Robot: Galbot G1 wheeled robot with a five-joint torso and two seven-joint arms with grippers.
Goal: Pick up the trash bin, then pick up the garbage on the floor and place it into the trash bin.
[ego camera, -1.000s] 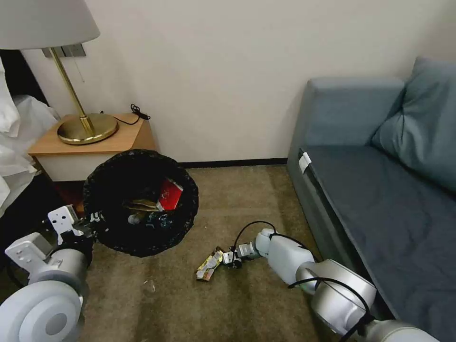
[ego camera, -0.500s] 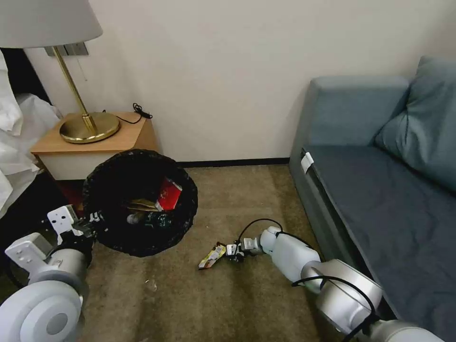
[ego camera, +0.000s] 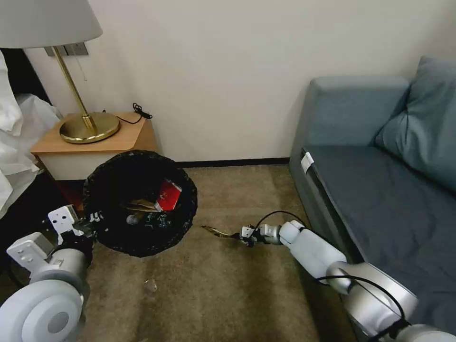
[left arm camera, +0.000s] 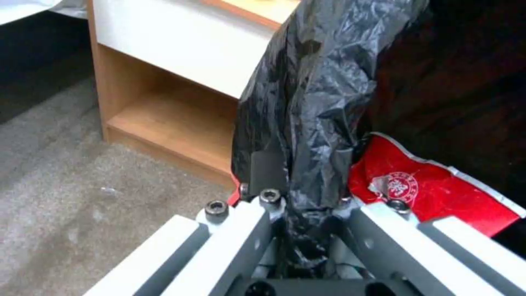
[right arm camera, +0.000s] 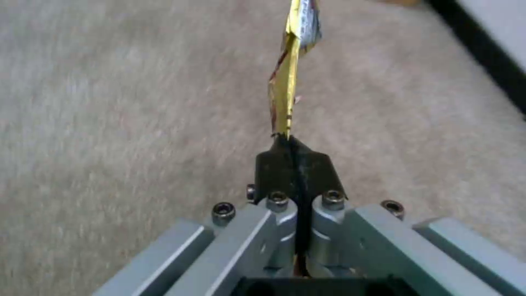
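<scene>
Trash bin held at its rim on the left, 1 wrapper pinched in the air on the right.

The left gripper (left arm camera: 298, 181) clamps the crinkled black liner at the rim of the trash bin (ego camera: 102, 190), which tilts its mouth toward the camera in front of the wooden nightstand (ego camera: 95, 142). Inside the trash bin lie a red wrapper (ego camera: 169, 194) with a round white emblem too small to read, a tan bag and a bottle, partly shadowed. Right of the trash bin, just off its rim above the tan carpet (ego camera: 213, 294), the right gripper (right arm camera: 296, 154) pinches the thin, twisted yellowish-silver wrapper (right arm camera: 289, 86) edge-on, fingers closed tight.
</scene>
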